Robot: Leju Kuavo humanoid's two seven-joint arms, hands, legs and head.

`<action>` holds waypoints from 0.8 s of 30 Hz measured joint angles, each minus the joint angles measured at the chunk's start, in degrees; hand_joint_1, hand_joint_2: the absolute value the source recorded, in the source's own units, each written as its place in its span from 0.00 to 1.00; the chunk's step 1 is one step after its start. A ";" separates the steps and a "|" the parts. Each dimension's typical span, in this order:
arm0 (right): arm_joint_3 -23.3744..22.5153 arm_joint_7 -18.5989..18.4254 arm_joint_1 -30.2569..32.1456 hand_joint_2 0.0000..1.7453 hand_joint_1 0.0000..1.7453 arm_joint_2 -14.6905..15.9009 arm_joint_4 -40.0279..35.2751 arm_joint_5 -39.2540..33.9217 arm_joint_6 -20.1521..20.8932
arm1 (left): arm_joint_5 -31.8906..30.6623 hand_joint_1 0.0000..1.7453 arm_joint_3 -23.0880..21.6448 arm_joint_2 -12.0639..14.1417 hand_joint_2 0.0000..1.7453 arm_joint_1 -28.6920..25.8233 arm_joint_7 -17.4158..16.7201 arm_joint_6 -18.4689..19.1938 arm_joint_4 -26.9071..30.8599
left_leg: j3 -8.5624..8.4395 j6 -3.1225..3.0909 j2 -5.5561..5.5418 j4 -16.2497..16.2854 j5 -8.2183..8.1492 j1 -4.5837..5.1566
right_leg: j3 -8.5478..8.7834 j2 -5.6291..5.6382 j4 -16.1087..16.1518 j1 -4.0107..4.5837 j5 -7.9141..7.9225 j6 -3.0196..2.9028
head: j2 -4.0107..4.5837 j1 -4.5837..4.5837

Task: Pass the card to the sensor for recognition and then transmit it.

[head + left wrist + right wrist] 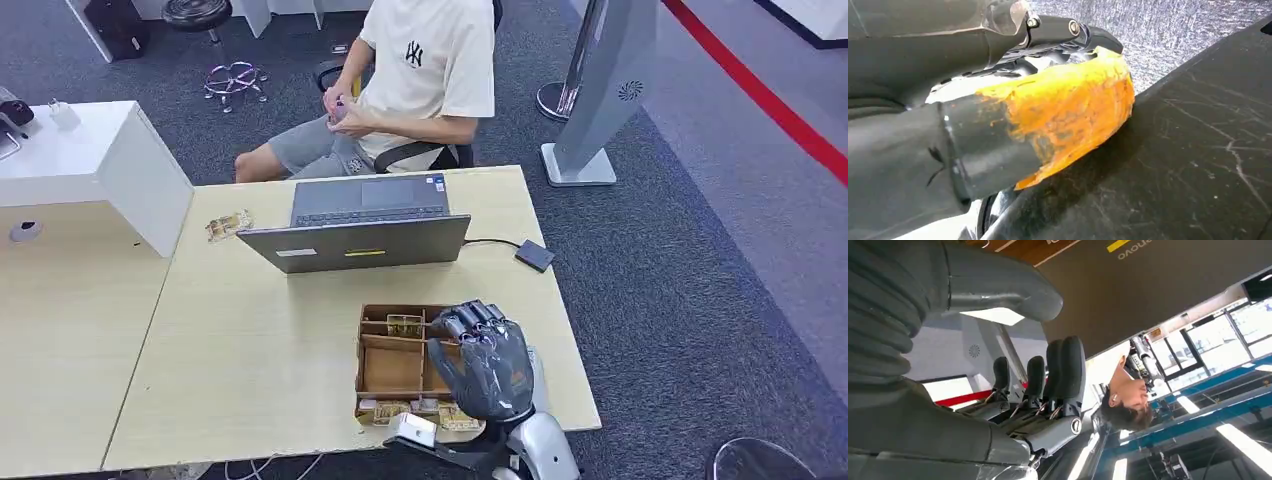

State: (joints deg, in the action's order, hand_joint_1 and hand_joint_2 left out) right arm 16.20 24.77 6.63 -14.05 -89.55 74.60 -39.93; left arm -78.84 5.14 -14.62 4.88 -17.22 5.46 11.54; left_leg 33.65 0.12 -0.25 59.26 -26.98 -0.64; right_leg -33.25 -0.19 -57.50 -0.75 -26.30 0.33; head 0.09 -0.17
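Note:
A wooden divided box (392, 368) stands near the table's front edge, with cards in it: one card (404, 325) in a far compartment and others (380, 408) along the near side. My right hand (485, 360) hovers over the box's right part with its back toward me. In the right wrist view my right hand (1038, 385) has its fingers half bent and the thumb apart, holding nothing. The small dark sensor (535, 255) lies to the right of the laptop, joined to it by a cable. My left hand (1048, 115), its thumb smeared with orange, holds nothing.
An open grey laptop (360, 225) stands at the table's middle, and a seated person (400, 90) faces it from the far side. Another card (228, 226) lies left of the laptop. A white desk unit (90, 160) stands at the left.

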 joint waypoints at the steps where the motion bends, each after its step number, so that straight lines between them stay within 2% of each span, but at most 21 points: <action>1: -0.07 0.00 0.21 1.00 0.53 0.00 -0.15 -0.07 -0.02 | -0.35 0.00 -0.11 0.00 0.00 0.01 0.18 0.13 0.00 | 0.00 0.00 0.00 0.00 0.00 0.00 | 0.00 0.00 0.00 0.00 0.00 0.00 | 0.00 0.00; 2: -0.18 0.00 0.52 1.00 0.50 0.00 -0.37 -0.07 0.00 | -0.75 0.00 -0.37 0.02 0.00 0.01 0.35 0.26 0.00 | 0.00 0.00 0.00 0.00 0.00 0.00 | 0.00 -0.01 0.00 0.00 0.00 0.00 | 0.00 0.00; 6: -0.31 -0.39 1.28 1.00 0.52 0.09 -0.92 -0.15 0.00 | -1.66 0.00 -1.01 0.20 0.00 0.07 0.46 0.53 0.00 | -0.01 0.00 0.01 0.00 0.00 0.00 | 0.00 0.00 0.00 0.00 0.00 0.00 | 0.00 0.00; 8: -0.31 -0.77 1.57 1.00 0.49 0.18 -0.90 -0.42 0.00 | -2.01 0.00 -1.14 0.24 0.00 0.10 0.48 0.53 0.00 | 0.00 0.00 0.00 0.00 0.00 0.00 | 0.00 0.00 0.00 0.00 0.00 0.00 | 0.00 0.00; 16: -0.22 -1.92 2.25 1.00 0.53 0.50 -0.18 -0.39 0.00 | -2.89 0.00 -1.93 0.63 0.00 0.25 0.48 0.70 0.00 | 0.00 0.00 0.00 0.00 0.00 0.00 | 0.00 0.00 0.00 0.00 0.00 0.00 | 0.00 0.02; 22: -0.22 -2.49 2.47 1.00 0.50 0.74 0.74 0.28 0.00 | -3.11 0.00 -1.99 0.74 0.00 0.25 0.46 0.70 0.00 | 0.00 0.00 0.00 0.00 0.00 0.00 | 0.00 0.00 0.00 0.00 0.00 0.00 | 0.00 0.00; 24: -0.22 -2.84 2.52 1.00 0.53 0.87 1.14 0.76 0.00 | -3.35 0.00 -1.99 0.76 0.00 0.25 0.46 0.70 0.00 | 0.00 0.00 0.00 0.00 0.00 0.00 | 0.00 0.00 0.00 0.00 0.00 0.00 | 0.00 0.00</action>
State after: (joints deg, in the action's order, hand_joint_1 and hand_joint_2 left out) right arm 15.98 21.92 9.14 -13.18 -88.41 75.36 -39.93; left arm -82.18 3.15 -13.86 5.13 -16.76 6.16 11.54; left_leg 33.65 0.12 -0.25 59.25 -26.98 -0.65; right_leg -33.25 -0.19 -57.50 -0.75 -26.30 0.33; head 0.09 -0.17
